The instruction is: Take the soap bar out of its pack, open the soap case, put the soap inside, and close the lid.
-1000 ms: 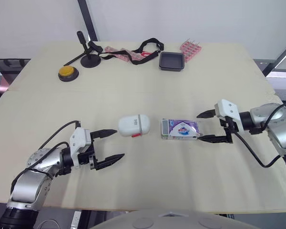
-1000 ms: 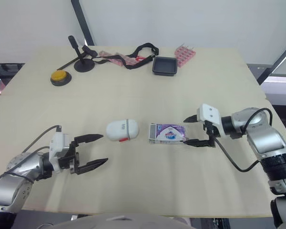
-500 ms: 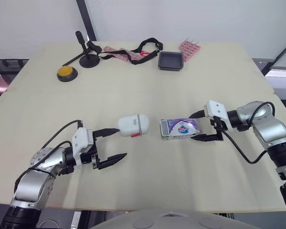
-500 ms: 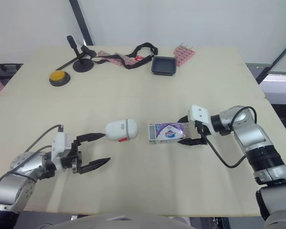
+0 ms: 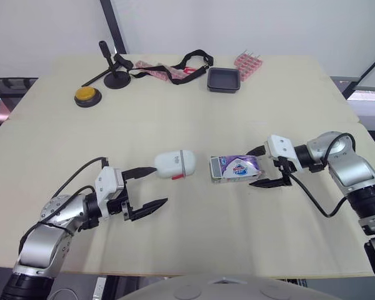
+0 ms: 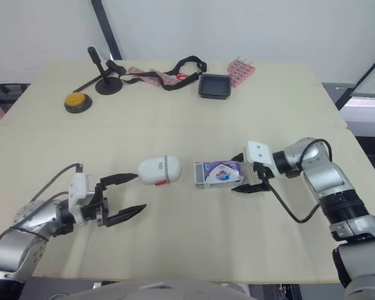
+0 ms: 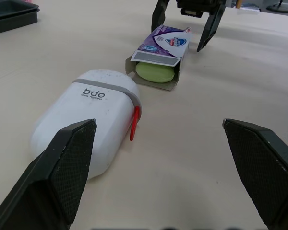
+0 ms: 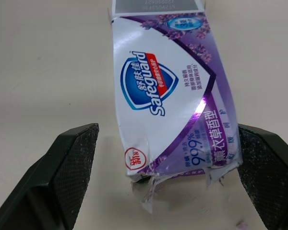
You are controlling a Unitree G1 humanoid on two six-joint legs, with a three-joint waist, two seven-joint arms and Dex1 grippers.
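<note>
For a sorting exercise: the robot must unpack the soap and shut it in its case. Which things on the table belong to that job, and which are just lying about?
Job: pack, soap, case.
Lying about: yellow button, black stand, strap, black tray, pink rack.

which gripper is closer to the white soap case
Left. The left gripper sits open beside the soap case, one fingertip near its end; the right gripper is open around the soap pack's far end, beyond the case.
</note>
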